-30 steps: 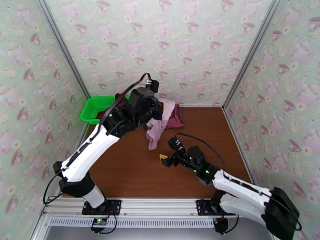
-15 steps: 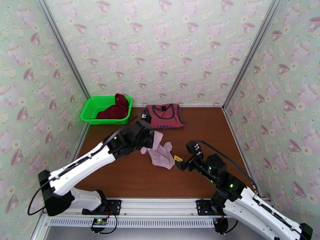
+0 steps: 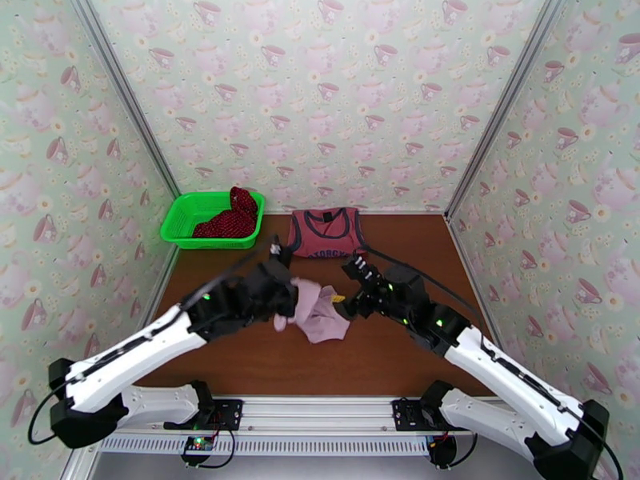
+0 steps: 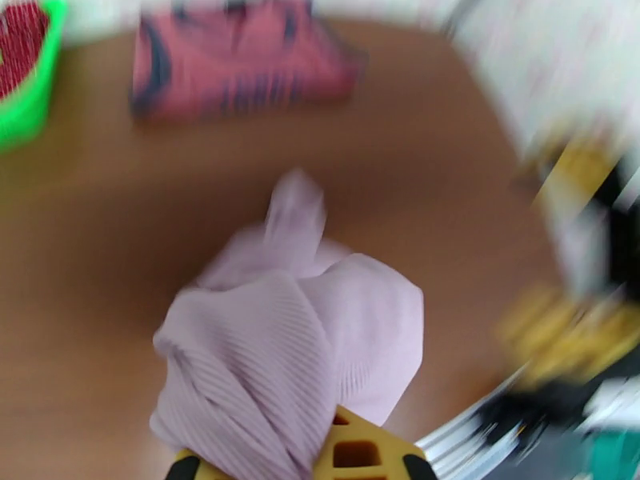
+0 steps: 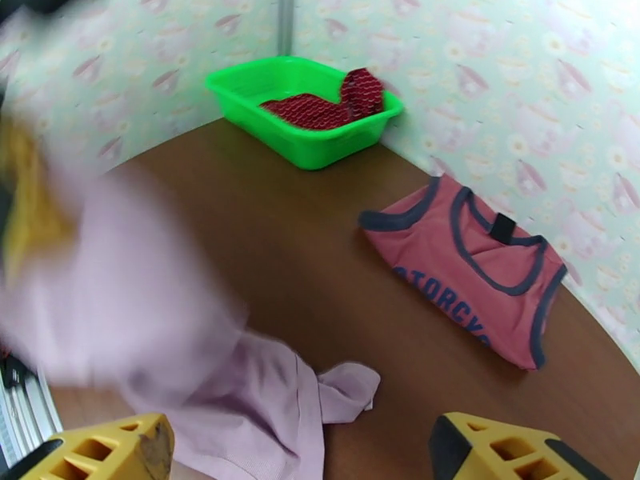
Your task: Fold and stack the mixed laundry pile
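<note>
My left gripper [image 3: 282,312] is shut on the pale mauve-pink piece [image 3: 318,315], which is bunched up over the middle of the table. In the left wrist view the cloth [image 4: 296,346] drapes over my yellow fingers [image 4: 360,454]. My right gripper [image 3: 346,302] stands open just right of the bunch. In its own view the open jaws frame the cloth's lower edge [image 5: 272,394]. The dusty-red tank top [image 3: 326,232] lies flat near the back wall [image 5: 472,274]. The dark-red dotted cloth [image 3: 232,218] sits in the green basket [image 3: 186,214].
The green mesh basket [image 5: 320,146] stands in the back left corner against the wall. Patterned walls close off the table on three sides. Bare brown tabletop [image 3: 400,362] lies in front of and to the right of the mauve piece.
My left arm has swung down and toward the front, carrying the mauve piece from beside the tank top to mid-table. My right gripper has moved up against the cloth's right side.
</note>
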Robot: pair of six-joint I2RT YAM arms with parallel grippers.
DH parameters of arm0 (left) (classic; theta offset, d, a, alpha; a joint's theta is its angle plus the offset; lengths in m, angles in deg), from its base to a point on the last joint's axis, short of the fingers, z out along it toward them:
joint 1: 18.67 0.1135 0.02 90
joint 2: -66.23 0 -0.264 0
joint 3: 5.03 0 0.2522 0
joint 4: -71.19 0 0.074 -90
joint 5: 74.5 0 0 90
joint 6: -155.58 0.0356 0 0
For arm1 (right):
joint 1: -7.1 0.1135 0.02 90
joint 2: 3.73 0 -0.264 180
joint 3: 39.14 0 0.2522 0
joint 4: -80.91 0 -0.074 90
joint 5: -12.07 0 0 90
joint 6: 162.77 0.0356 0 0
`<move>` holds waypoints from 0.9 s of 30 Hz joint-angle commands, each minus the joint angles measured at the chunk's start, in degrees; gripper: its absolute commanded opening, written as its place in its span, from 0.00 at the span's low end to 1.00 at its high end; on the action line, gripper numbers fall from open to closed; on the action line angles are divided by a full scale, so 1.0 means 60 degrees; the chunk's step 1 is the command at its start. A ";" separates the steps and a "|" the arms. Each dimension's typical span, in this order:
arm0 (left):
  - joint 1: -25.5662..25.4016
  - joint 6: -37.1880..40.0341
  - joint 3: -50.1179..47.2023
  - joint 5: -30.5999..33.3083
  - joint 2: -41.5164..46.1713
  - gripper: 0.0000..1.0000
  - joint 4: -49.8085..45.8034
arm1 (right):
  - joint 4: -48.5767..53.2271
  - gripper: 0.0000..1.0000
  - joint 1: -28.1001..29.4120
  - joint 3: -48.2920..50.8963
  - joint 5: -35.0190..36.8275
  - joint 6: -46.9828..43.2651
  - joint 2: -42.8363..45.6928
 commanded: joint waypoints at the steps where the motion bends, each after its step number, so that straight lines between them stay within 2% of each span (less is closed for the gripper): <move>1: 0.0212 0.0736 0.1337 0.0723 -0.0342 0.00 0.1109 | -0.1133 0.91 0.0019 0.1171 -0.1030 -0.0935 0.0566; 5: 0.0257 0.0795 0.1941 0.0738 -0.0809 0.00 0.1708 | -0.2787 0.93 0.0310 0.1910 -0.1478 -0.0518 0.0327; 8: 0.0225 0.0590 0.1939 0.0811 -0.0940 0.00 0.2190 | -0.4982 0.99 0.1121 0.2246 -0.0893 0.0480 -0.0538; 10: 0.0159 0.0446 0.1856 0.0992 -0.0960 0.00 0.2507 | -0.6485 1.00 0.1970 0.2421 0.0215 0.0916 -0.1177; 12: 0.0090 0.0348 0.1766 0.1219 -0.0953 0.00 0.2801 | -0.7645 1.00 0.2930 0.2322 0.1860 0.1065 -0.2049; 13: 0.0060 0.0304 0.1746 0.1356 -0.0957 0.00 0.2886 | -0.8029 1.00 0.3341 0.2184 0.2532 0.1094 -0.2467; 15: -0.0033 0.0244 0.1700 0.1618 -0.0953 0.00 0.3100 | -0.8642 1.00 0.4085 0.1696 0.4725 0.1502 -0.3426; 19: -0.0217 0.0128 0.1424 0.2061 -0.0871 0.00 0.3601 | -0.9331 1.00 0.4973 0.0751 0.8142 0.2215 -0.4840; 22: -0.0335 0.0084 0.1162 0.2212 -0.0760 0.00 0.3951 | -0.9936 1.00 0.5153 0.0274 0.9272 0.2342 -0.5607; 27: -0.0413 0.0129 0.0980 0.2401 -0.0577 0.00 0.4024 | -0.9885 1.00 0.5150 -0.0245 1.1297 0.2708 -0.6038</move>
